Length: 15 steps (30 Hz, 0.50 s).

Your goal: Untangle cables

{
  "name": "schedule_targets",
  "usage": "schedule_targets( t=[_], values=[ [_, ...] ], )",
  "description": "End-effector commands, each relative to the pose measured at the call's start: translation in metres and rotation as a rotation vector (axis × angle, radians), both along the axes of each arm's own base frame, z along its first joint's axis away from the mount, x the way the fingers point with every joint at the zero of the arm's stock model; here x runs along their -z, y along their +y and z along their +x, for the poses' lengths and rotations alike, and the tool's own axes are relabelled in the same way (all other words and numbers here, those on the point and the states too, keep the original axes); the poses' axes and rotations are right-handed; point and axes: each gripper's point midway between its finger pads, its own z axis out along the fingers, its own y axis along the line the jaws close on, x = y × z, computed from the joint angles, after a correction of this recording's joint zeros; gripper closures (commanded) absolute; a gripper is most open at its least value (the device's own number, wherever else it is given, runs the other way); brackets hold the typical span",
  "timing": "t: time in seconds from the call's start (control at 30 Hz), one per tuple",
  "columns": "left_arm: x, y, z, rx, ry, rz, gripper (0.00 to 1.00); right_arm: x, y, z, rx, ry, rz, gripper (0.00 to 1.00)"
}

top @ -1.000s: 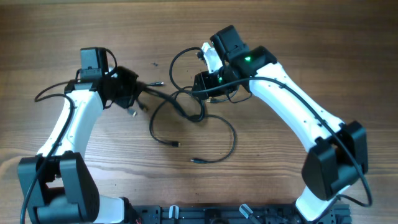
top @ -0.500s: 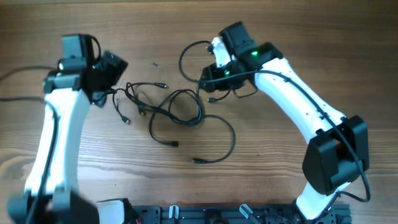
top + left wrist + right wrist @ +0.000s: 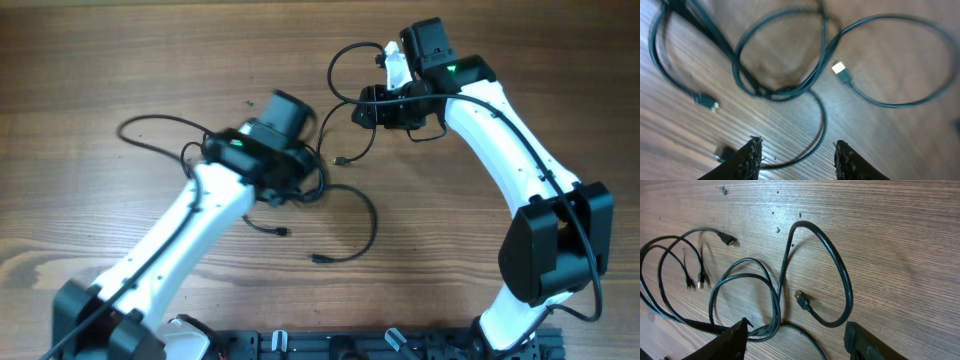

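Left-centre to upper right of the overhead frame, the cables [image 3: 771,91] are spread across the table [image 3: 100,60]. A thin loop lies at left, a knot mid-frame, and another loop at upper right.

The left gripper [image 3: 798,146] is hung over the knot. Its fingers [image 3: 751,159] are partly open and nothing is held. One strand [image 3: 823,120] arcs down between them, with a white plug [image 3: 839,68] up and right of it.

The right gripper [image 3: 796,328] is at upper right, with its fingers [image 3: 860,340] also partly open. A cord passes between them at the bottom edge of the right wrist view. No clamp on it can be seen.

Step judged: a pick at the knot by the left gripper.
- A single strand should be straddled, not the crossing, or the knot will be lifted whole.
- The fingers should be brought right down to the wood and closed fully, since the cord is thin.
- The pull should be made slowly, away from the right side, so the knot is loosened rather than tightened.

Versus half a second ago:
- The left arm has been swung from the left edge to mid-frame, over the knot.
- The right gripper has been moved up and right, and the upper loop has gone with it.
- The left arm's own cable has swung in with the arm.
- The cord at lower centre is unchanged.
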Motion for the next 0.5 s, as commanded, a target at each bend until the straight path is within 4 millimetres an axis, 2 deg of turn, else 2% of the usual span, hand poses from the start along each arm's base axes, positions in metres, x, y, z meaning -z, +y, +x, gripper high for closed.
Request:
schedule_targets(
  t=[0.0, 0.13, 0.27, 0.47],
  values=[
    [0.031, -0.001, -0.014, -0.230, 0.041, 0.090, 0.51, 0.000, 0.003, -0.003, -0.034, 0.003, 0.004, 0.35],
    [0.054, -0.003, -0.023, -0.336, 0.087, 0.126, 0.51, 0.000, 0.003, -0.004, -0.034, 0.007, 0.003, 0.35],
    [0.081, 0.006, -0.025, -0.425, 0.126, 0.177, 0.49, 0.000, 0.003, -0.004, -0.035, 0.007, 0.003, 0.35],
    [0.091, 0.001, -0.013, -0.433, 0.105, 0.164, 0.49, 0.000, 0.003, -0.004, -0.036, 0.007, 0.003, 0.34]
  ],
)
